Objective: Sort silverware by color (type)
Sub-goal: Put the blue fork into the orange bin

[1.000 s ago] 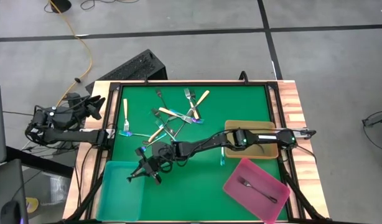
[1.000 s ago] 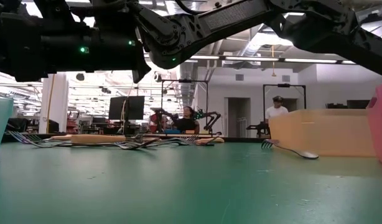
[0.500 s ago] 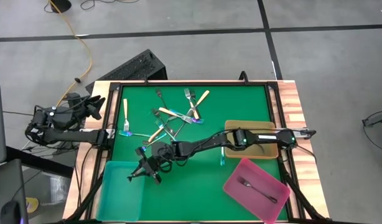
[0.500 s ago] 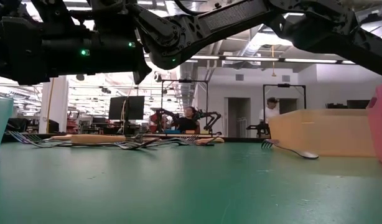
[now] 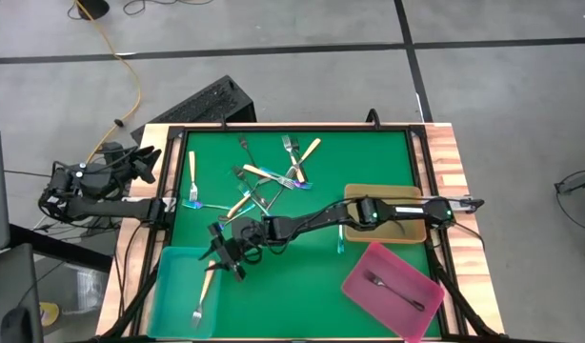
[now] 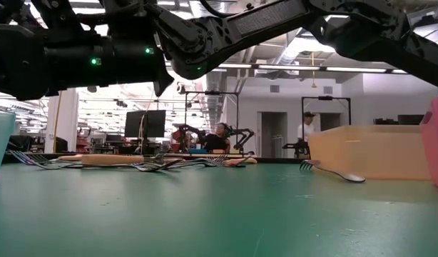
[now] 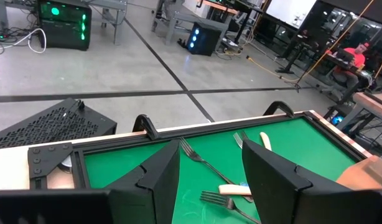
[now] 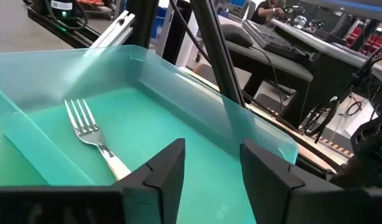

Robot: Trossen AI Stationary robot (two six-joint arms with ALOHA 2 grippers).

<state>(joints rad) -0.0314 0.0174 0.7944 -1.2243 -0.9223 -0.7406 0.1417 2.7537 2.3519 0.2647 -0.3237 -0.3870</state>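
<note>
The teal tray [image 8: 197, 93] looks like frosted, translucent plastic with smooth walls. The fork [image 8: 94, 140] in it has shiny metal tines and a matt cream handle. The table mat [image 5: 369, 162] is matt green, cloth-like, framed by pale grained wood [image 5: 447, 152]. The gripper fingers [image 8: 169, 168] are matt black plastic

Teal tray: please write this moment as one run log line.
right gripper: open, above teal tray | cream-handled fork: lying in tray | left gripper: open, off table

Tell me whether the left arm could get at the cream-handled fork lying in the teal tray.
Probably yes, after a swing over: the left gripper waits off the table's corner. The right gripper hovering at the teal tray crowds the fork.
</note>
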